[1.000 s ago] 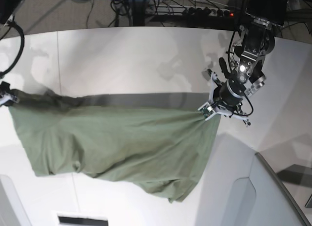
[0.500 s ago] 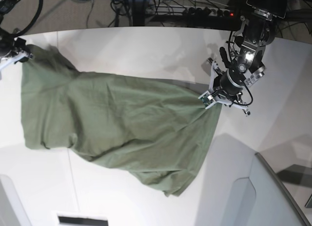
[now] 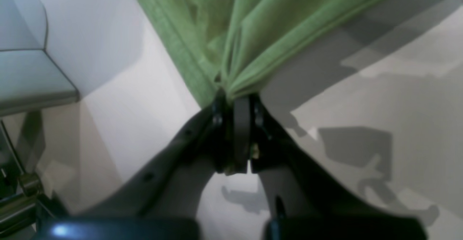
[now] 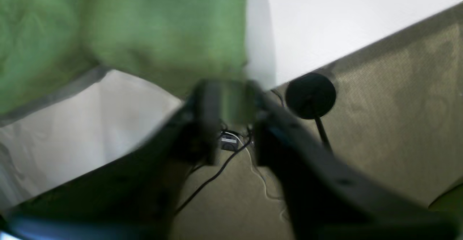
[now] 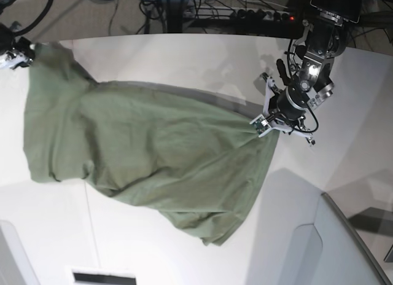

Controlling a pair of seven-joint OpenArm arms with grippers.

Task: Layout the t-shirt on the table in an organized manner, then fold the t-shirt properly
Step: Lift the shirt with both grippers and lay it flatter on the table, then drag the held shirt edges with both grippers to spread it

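Note:
The olive-green t-shirt [image 5: 147,150] lies spread across the white table [image 5: 184,58], rumpled, with one end hanging toward the near edge. My left gripper [image 5: 259,126] is shut on a bunched corner of the t-shirt [image 3: 231,34] at the right; the cloth fans out from the closed fingertips of the left gripper [image 3: 235,97]. My right gripper [image 5: 18,53] is at the table's far left edge, beside the shirt's other corner. In the blurred right wrist view the right gripper [image 4: 231,91] has its jaws apart, with the t-shirt's edge [image 4: 144,34] at its tips.
A grey angled panel [image 5: 344,248] rises at the near right, also visible as the grey panel [image 3: 29,73]. Beyond the table's far edge lie the floor, cables [image 5: 245,15] and a black round base [image 4: 310,95]. A dark slot [image 5: 104,277] sits at the near edge.
The right gripper has carried its shirt corner from the middle of the left side up to the far left edge, spreading the cloth, and its jaws have come apart. The left gripper has stayed put.

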